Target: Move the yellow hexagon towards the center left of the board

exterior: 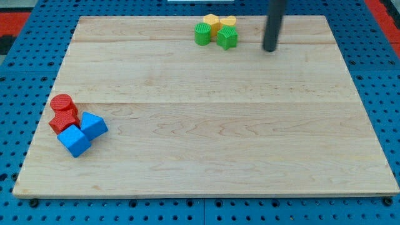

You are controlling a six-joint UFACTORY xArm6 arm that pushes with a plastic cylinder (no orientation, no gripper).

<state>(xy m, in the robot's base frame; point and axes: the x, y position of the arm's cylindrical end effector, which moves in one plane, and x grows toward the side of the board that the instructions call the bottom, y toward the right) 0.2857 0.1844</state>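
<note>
The yellow hexagon (211, 23) sits near the view's top edge of the wooden board (206, 125), a little right of centre. A second yellow block (227, 22) is just to its right. A green block (202, 34) and a second green block (227, 38) sit just below the two yellow ones, the four packed in one cluster. My tip (270, 49) is moving fast just above the board to the right of this cluster, about 70 px right of the nearer green block and touching no block.
At the view's left, near the board's edge, a red cylinder (62, 104), a red block (63, 119) and two blue blocks (94, 125) (74, 140) are bunched together. A blue pegboard (19, 81) surrounds the board.
</note>
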